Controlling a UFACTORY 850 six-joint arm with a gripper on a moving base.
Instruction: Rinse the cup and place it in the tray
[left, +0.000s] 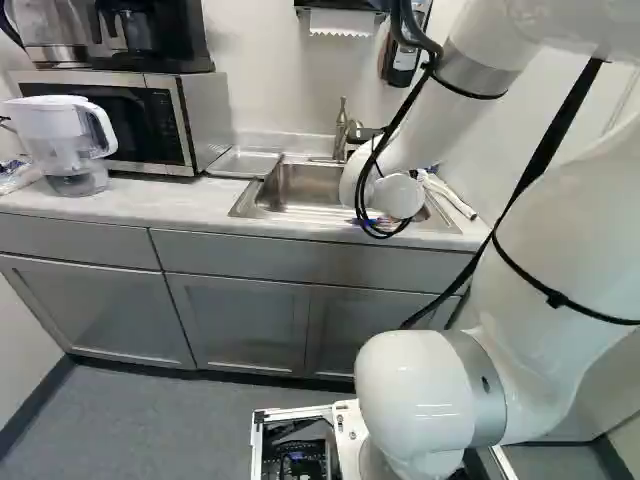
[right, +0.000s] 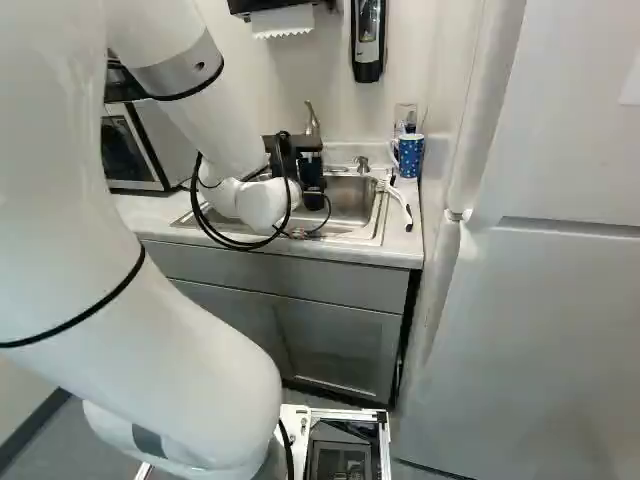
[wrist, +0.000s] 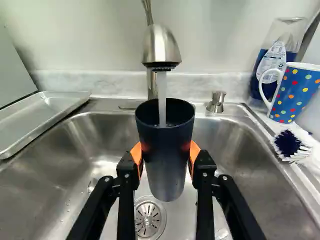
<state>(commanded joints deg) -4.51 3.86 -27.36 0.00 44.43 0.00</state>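
The dark cup (wrist: 165, 165), its long axis upright, sits at twelve o'clock, clamped in the partly spread end effector (wrist: 166, 153) over the sink (wrist: 65, 170) beneath the running faucet (wrist: 162, 46), the tray (wrist: 42, 117) lying toward ten.

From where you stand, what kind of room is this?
Most likely a small kitchen or break room: there's a sink with its faucet running, a microwave on the counter, and a water pitcher.

Count: one dark tapered cup (wrist: 166, 155); one blue dotted mug (wrist: 298, 95); one shallow metal tray (wrist: 41, 117); one blue-and-white brush (wrist: 289, 144); one clear bottle (wrist: 273, 59).
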